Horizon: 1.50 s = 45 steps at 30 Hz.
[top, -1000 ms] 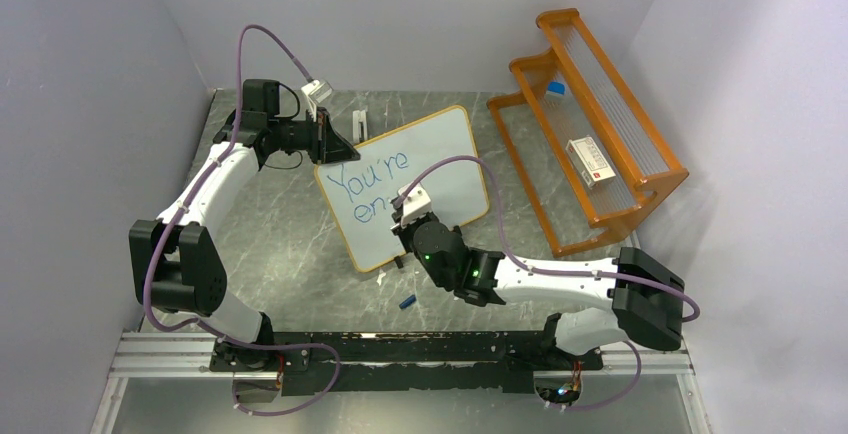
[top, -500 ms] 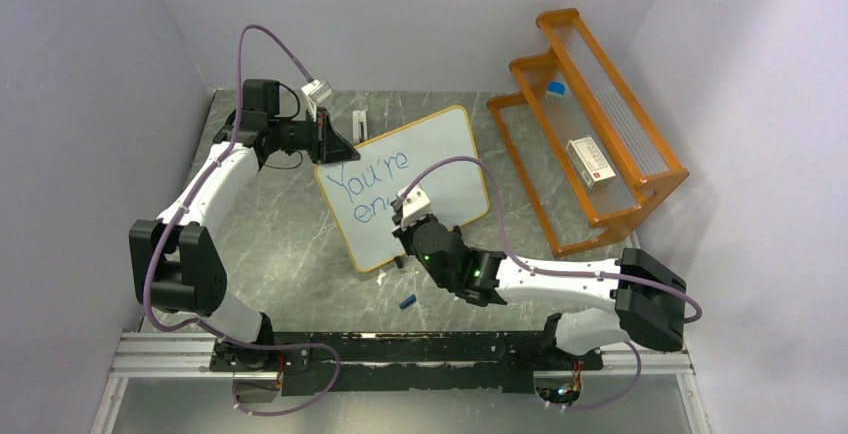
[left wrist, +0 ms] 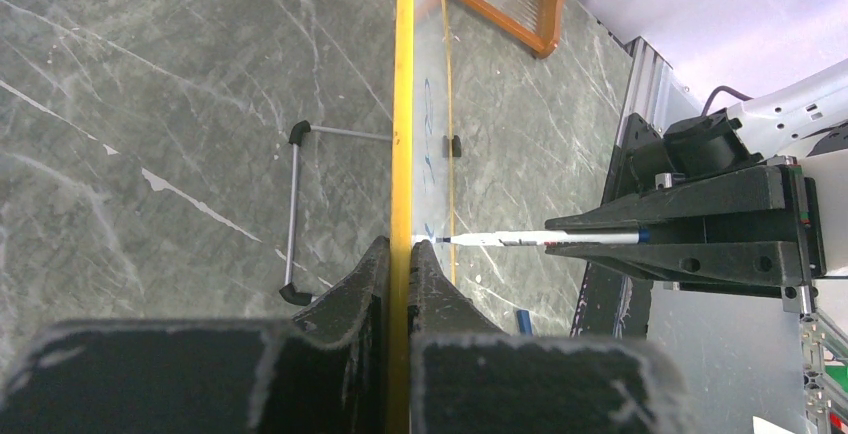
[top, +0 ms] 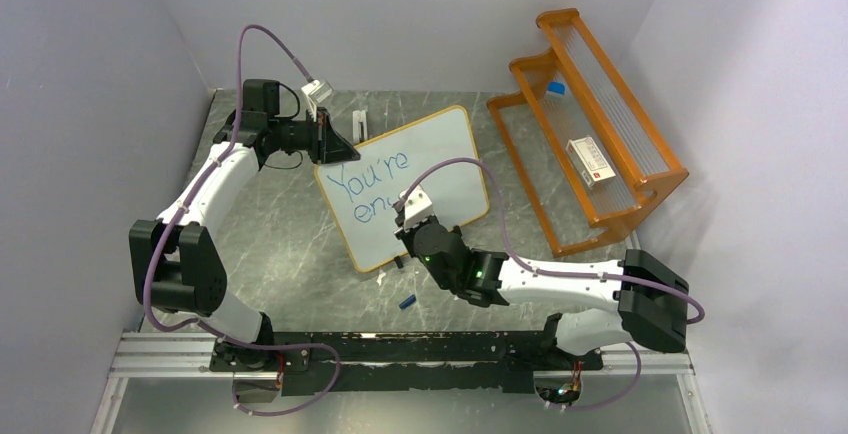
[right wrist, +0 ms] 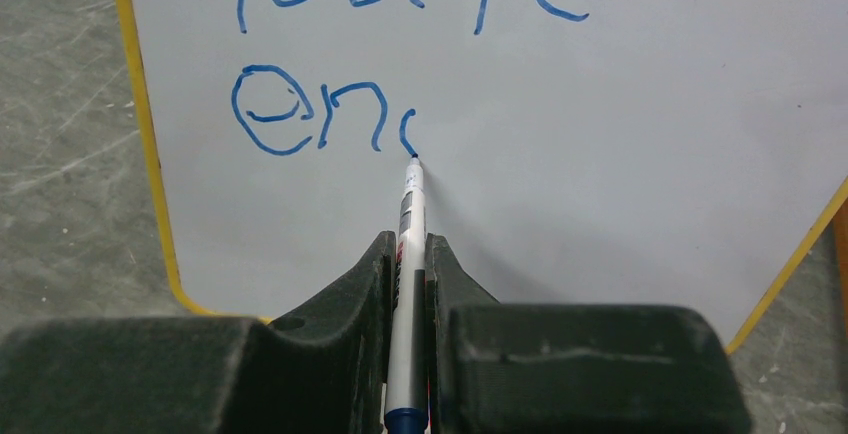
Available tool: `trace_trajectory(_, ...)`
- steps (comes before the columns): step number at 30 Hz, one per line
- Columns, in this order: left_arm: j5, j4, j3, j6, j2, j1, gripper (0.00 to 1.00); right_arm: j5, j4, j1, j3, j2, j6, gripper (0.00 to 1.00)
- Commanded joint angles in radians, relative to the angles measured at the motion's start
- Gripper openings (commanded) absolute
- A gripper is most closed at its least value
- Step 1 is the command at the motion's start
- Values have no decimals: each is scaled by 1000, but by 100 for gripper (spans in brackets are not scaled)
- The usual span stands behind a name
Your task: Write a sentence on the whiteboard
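Right gripper (right wrist: pixel 406 246), clamped on a marker (right wrist: pixel 411 199), puts tip to the whiteboard (right wrist: pixel 620 134) propped mid-table — left gripper (left wrist: pixel 400 250) pinches its frame edge, evidently steadying it against the strokes.

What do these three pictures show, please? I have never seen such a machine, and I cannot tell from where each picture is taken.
This robot is a left arm and a right arm, bolted at the near edge of a grey table. The wide picture comes from a fixed camera above; the other two come from a camera on each wrist, with that arm's own black fingers at the bottom. The left gripper is shut on the yellow edge of a whiteboard. The right gripper is shut on a marker, whose tip touches the board at a half-made blue letter after "You're en". An orange rack stands at the right; a small blue piece lies on the table.
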Motion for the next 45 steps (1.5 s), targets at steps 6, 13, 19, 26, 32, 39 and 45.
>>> trace_trajectory(6,-56,-14,-6,59,21,3,5,67,12,-17,-16,-13,-15,0)
trace_trajectory(13,-53,-12,-6,58,21,3,5,68,73,-30,-3,1,-48,0)
trace_trajectory(19,-53,-12,-6,58,23,3,5,49,98,-32,12,19,-64,0)
trace_trajectory(26,-52,-12,-6,58,23,3,5,27,115,-32,20,23,-70,0)
trace_trajectory(32,-55,-13,-6,58,23,3,5,19,124,-31,31,26,-76,0)
trace_trajectory(39,-57,-12,-6,58,23,3,5,-5,122,-32,40,29,-78,0)
trace_trajectory(45,-59,-12,-6,56,21,3,5,-29,106,-28,43,23,-76,0)
